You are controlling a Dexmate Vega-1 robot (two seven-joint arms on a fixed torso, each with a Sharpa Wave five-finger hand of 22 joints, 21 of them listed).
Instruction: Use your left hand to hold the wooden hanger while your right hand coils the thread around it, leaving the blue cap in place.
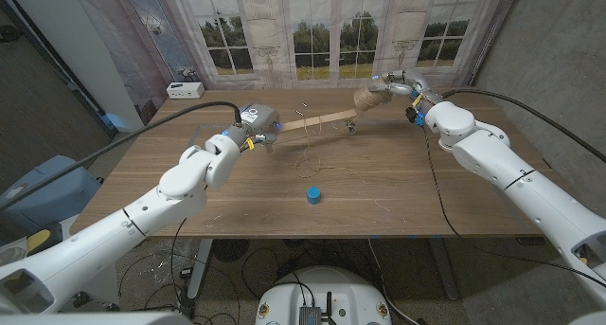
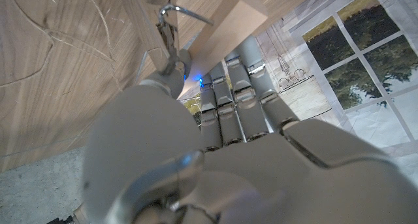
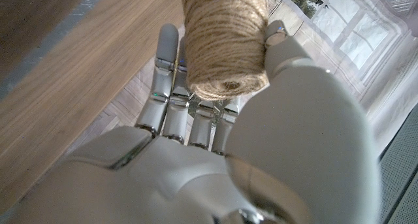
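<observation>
Tabletop (image 1: 398,183): brown wood, it carries my things.
Wooden hanger (image 1: 317,120): my left robot hand (image 1: 254,126) holds one end, lifted over the far side.
Ball of thread (image 1: 365,99): my right robot hand (image 1: 398,86) grips it near the hanger's other end.
Blue cap (image 1: 311,195): stands alone near the front.

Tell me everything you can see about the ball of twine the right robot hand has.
The tan, rough-fibred spool of twine is wound in tight even turns into a stubby cylinder, one flat end facing the wrist camera. The right robot hand holds it between thumb and fingers, raised above the far side of the wooden table. In the head view it sits near the light wooden hanger; whether they touch is unclear.
</observation>
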